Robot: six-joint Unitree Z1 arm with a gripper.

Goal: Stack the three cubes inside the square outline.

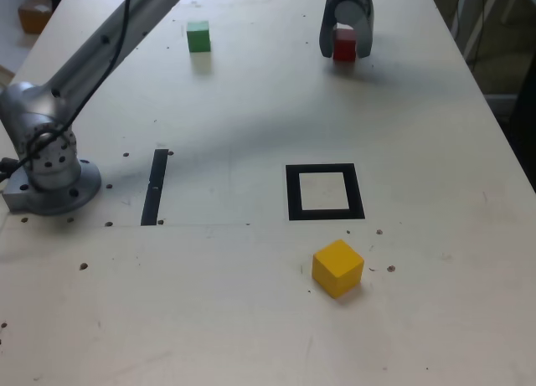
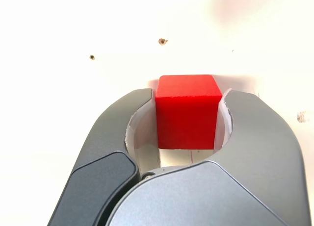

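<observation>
At the far side of the table, the grey gripper (image 1: 346,44) clamps the small matte red cube (image 2: 187,111); the thick black square outline (image 1: 325,192) lies nearer, slightly to the exterior view's left.

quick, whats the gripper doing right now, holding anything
gripper: shut on the red cube, jaws against both of its sides, cube on the table.

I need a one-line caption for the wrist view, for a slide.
Wrist view: the gripper shut on the red cube, both jaws against its sides, above the pale table.
</observation>
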